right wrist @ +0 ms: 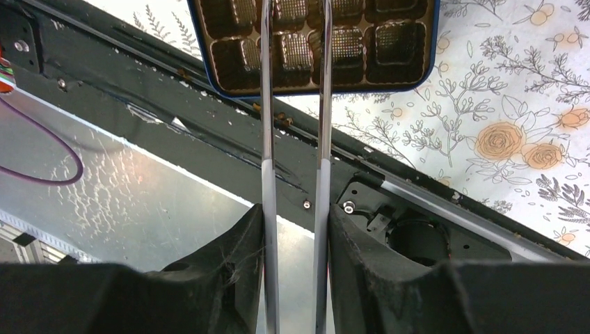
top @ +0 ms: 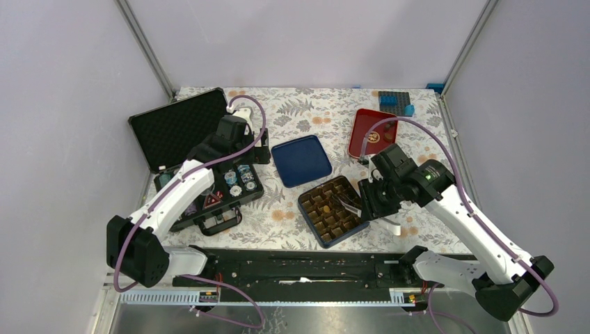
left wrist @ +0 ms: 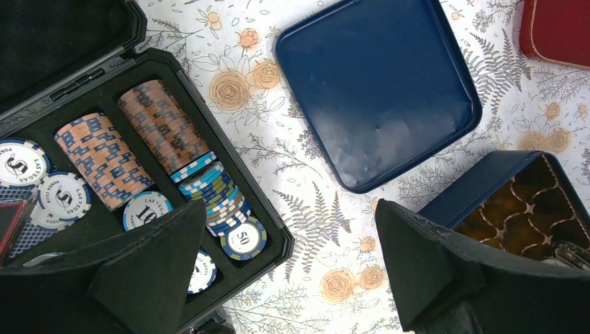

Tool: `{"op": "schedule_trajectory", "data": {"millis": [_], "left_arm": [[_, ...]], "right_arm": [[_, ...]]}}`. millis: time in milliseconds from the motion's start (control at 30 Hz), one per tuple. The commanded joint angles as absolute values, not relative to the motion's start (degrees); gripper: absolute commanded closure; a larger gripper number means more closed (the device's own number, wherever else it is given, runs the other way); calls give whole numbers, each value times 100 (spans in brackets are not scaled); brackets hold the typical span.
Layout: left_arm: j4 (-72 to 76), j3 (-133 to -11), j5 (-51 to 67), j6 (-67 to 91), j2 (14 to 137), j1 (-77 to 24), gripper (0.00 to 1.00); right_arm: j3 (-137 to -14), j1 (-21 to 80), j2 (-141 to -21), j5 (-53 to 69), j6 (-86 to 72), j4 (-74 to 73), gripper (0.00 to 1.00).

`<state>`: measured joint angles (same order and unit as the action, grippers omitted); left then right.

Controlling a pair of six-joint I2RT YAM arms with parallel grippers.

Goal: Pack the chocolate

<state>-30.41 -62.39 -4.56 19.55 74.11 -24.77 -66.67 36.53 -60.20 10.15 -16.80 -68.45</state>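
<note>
Two arms are out over the flowered table [top: 296, 226]. At the left, the left gripper [left wrist: 289, 209] hangs above the black poker-chip case [left wrist: 273, 233], its jaws spread wide with nothing between them. Next comes the blue lid [left wrist: 379, 90], lying flat, then the blue box [left wrist: 480, 186] with its brown grid insert [right wrist: 348, 42]. The right gripper [right wrist: 296, 216] is pinched on metal tongs [right wrist: 266, 104] reaching over the insert; their tips I cannot make out. A chocolate sits in the insert; the red tray [top: 362, 122] is far right.
</note>
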Motion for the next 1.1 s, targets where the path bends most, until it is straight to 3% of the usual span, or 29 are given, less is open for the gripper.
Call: {"op": "schedule_trajectory", "data": {"millis": [0, 700, 1067], "left_arm": [[-2900, -6494, -497, 2021, 7417, -2461, 1], [-2900, -6394, -457, 2086, 7365, -2460, 1], [-2900, -6315, -475, 2074, 7317, -2461, 1]], "right_arm": [[-6799, 3763, -5910, 1138, -1560, -7175, 78], [-6755, 4150, -6049, 1356, -1577, -7262, 73], [-6740, 4208, -6220, 1301, -1533, -7131, 53]]}}
